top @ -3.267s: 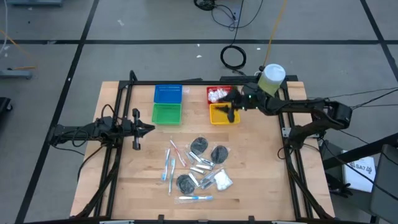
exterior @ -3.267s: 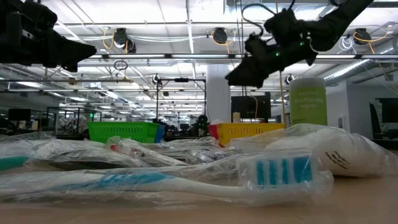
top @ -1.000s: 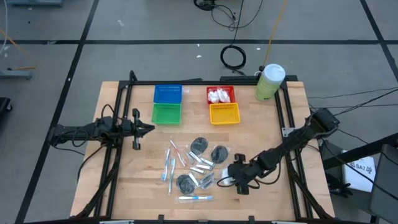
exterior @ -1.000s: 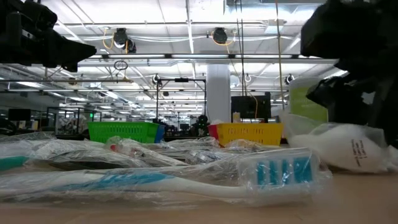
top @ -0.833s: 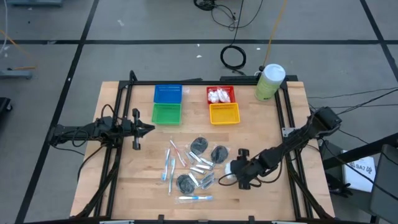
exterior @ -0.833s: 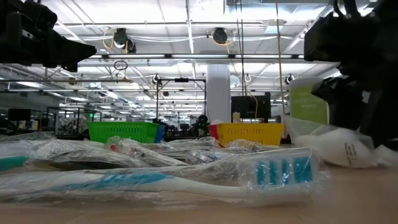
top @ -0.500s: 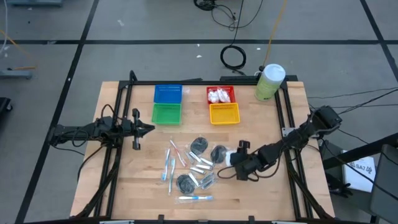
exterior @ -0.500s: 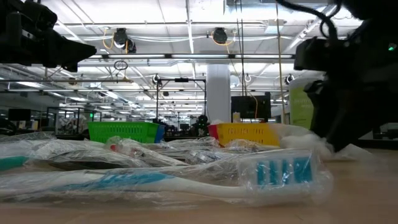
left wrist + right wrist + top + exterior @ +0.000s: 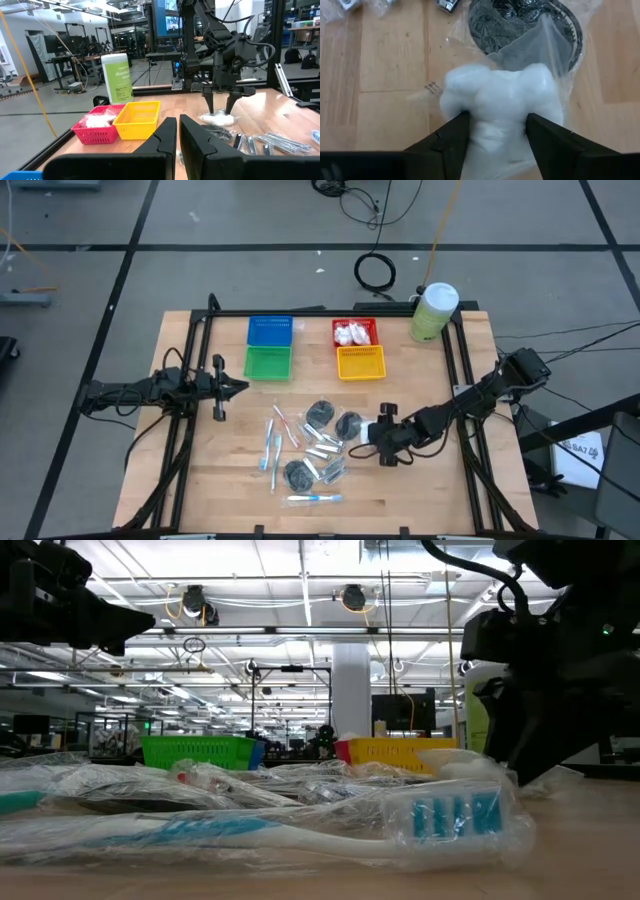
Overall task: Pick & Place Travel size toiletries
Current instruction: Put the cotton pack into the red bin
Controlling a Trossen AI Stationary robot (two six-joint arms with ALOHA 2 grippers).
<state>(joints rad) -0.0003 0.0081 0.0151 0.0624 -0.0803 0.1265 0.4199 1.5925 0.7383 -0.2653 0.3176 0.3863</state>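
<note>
Clearly right gripper (image 9: 494, 131) closing on white packet (image 9: 502, 107) with small print

We see grey floor (image 9: 250, 220) crossed by dark lines, a coiled black cable (image 9: 376, 272) lying on it, a white column (image 9: 351, 690), and ceiling strip lights (image 9: 300, 580) on

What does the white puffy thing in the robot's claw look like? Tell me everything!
The white puffy packet is a soft, cottony wad sealed in crinkly clear wrap. The right gripper is closing on it, one dark finger pressing each side so it bulges between them. It is near the middle of the wooden table, beside a dark round disc that is also wrapped in clear plastic. Whether it is lifted or touching the wood is unclear.
</note>
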